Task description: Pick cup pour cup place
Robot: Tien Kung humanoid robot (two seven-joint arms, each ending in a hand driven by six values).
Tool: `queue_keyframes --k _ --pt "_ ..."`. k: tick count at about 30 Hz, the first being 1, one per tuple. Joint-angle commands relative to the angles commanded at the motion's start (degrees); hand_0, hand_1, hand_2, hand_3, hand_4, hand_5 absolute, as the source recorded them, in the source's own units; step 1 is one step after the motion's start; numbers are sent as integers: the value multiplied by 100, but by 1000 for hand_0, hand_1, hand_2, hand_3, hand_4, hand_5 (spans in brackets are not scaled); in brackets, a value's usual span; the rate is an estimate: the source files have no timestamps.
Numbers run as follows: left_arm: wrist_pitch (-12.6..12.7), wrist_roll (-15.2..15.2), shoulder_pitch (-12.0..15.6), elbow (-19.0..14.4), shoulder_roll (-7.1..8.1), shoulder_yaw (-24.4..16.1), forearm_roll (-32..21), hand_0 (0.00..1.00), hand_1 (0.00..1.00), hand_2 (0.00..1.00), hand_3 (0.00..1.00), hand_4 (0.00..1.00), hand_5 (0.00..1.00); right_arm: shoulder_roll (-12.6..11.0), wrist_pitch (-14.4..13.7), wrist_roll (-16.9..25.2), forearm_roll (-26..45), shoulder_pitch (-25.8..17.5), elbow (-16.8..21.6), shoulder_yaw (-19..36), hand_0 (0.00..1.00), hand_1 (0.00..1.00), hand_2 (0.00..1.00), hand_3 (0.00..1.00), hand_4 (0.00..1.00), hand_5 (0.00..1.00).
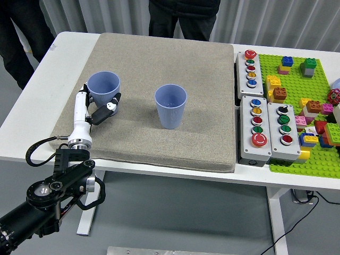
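Two blue ribbed cups are on the grey mat [164, 53]. One cup [170, 106] stands upright alone near the mat's middle. The other cup [103, 90] is upright at the mat's left side, held in my left hand [98, 105], whose white and black fingers wrap its lower body. Whether its base touches the mat I cannot tell. My black left arm rises from the lower left corner. The right arm does not show.
Two grey button boxes [265, 130] and a narrow button strip [251, 69] lie right of the mat. A green baseplate [319, 90] with several coloured bricks fills the far right. People in dark clothes stand at the far side.
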Motion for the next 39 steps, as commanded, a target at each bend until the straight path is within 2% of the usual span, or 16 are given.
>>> queue_keyframes --k 1,2,13,14,19,20,25,26,31,32,37,38,39 --pt "-16 3 6 10 -1 -4 1 593 564 587 590 682 188 1 1 0 -2 0 0 -1 674 634 559 564 2 103" --pt "-32 11 18 20 1 -2 4 633 615 656 702 790 287 3 0 0 -3 -2 0 3 675 634 559 565 2 102" --pt "-106 24 69 49 0 -7 67 625 614 660 706 774 264 5 3 -2 -12 0 0 2 675 634 559 565 2 105" --pt "-136 31 73 41 2 -14 92 679 679 727 803 858 345 5 2 -2 -6 0 0 -3 675 634 559 565 2 111" --pt "-280 106 89 -11 -1 -62 324 679 679 727 803 858 345 3 7 -3 10 -5 0 -22 675 634 559 565 2 111" --pt "-292 109 91 -13 -1 -67 340 721 737 845 968 890 363 3 9 -2 9 -6 0 -24 675 634 559 565 2 112" --pt "-394 190 133 -21 -2 -109 512 721 737 845 968 890 363 6 13 -4 1 -23 0 -33 675 634 559 565 2 112" --pt "-407 203 140 -19 -2 -117 533 756 769 904 998 924 390 7 13 -4 -1 -27 0 -34 675 634 559 564 2 112" --pt "-448 225 157 -9 3 -155 562 756 769 904 998 924 390 8 18 -6 -18 -32 0 -33 675 634 559 564 2 112" --pt "-457 233 158 -9 6 -161 584 787 793 963 998 942 391 9 18 -7 -28 -33 0 -26 675 634 559 565 2 113" --pt "-528 281 191 -49 19 -213 688 787 793 963 998 942 391 11 20 -10 -34 -36 0 -28 675 634 559 565 2 113" --pt "-538 291 202 -62 21 -226 717 839 840 996 998 945 395 11 21 -11 -37 -37 0 -27 674 634 559 565 2 114" --pt "-561 306 215 -82 24 -244 757 839 840 996 998 945 395 11 23 -10 -42 -39 0 -23 674 634 559 565 2 114"
